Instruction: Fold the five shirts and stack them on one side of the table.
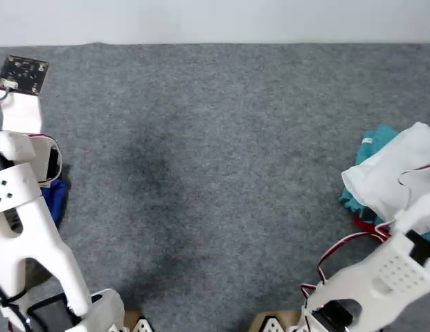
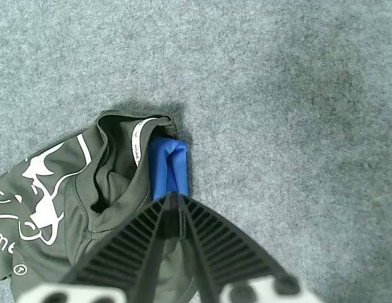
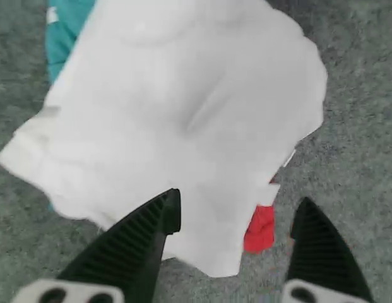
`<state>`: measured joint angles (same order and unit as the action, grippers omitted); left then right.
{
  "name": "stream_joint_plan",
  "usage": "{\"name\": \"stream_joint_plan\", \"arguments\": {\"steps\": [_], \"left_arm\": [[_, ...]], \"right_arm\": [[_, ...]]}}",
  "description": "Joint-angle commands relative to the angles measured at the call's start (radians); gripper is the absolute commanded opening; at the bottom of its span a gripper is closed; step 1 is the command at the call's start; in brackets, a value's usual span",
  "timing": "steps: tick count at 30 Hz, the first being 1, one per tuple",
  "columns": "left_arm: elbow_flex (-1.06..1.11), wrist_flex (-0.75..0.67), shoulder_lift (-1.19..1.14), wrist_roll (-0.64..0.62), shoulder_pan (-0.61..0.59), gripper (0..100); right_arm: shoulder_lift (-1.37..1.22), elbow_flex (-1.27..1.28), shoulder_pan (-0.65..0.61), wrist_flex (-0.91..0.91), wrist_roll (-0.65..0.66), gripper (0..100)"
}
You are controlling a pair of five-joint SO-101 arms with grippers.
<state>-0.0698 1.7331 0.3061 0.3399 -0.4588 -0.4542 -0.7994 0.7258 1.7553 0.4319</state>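
Shirts lie in two heaps at opposite edges of the grey tabletop (image 1: 215,173), well apart, as seen from above. On one side a white shirt (image 1: 398,169) is crumpled on top of a teal shirt (image 1: 372,144), with a strip of a red shirt (image 1: 367,225) poking out just beside the right arm (image 1: 395,270). On the other side a bit of a blue shirt (image 1: 55,199) peeks out next to the left arm (image 1: 28,228).

From the left wrist, a dark shirt (image 2: 63,208) with a white print lies rumpled, its collar open, and the folded blue shirt is tucked against it, touching. The left gripper (image 2: 177,201) has its jaws pressed together, the tips right where the blue cloth meets the dark one. Whether they pinch any fabric I cannot tell.

From the right wrist, the white shirt spreads wide, with the teal one showing past one edge and the red one past another. The right gripper (image 3: 240,202) hangs over the white shirt's hem with its jaws spread wide, holding nothing.
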Motion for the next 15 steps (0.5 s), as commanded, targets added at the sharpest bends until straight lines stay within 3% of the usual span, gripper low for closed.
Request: {"name": "stream_joint_plan", "arguments": {"steps": [1,3,6,10,15], "left_arm": [[-0.004,0.021,0.034,-0.008,0.006,1],[-0.004,0.021,0.034,-0.008,0.006,1],[-0.004,0.021,0.034,-0.008,0.006,1],[-0.004,0.021,0.034,-0.008,0.006,1],[-0.004,0.021,0.034,-0.008,0.006,1]], "right_arm": [[0.067,-0.025,-0.064,0.038,0.008,12.1],[0.064,0.002,-0.099,0.038,0.008,0.5],[0.024,0.046,-0.15,0.038,0.006,4.6],[-0.104,0.068,-0.216,0.01,0.0,0.9],[-0.295,0.064,-0.295,-0.035,-0.132,0.9]]}}
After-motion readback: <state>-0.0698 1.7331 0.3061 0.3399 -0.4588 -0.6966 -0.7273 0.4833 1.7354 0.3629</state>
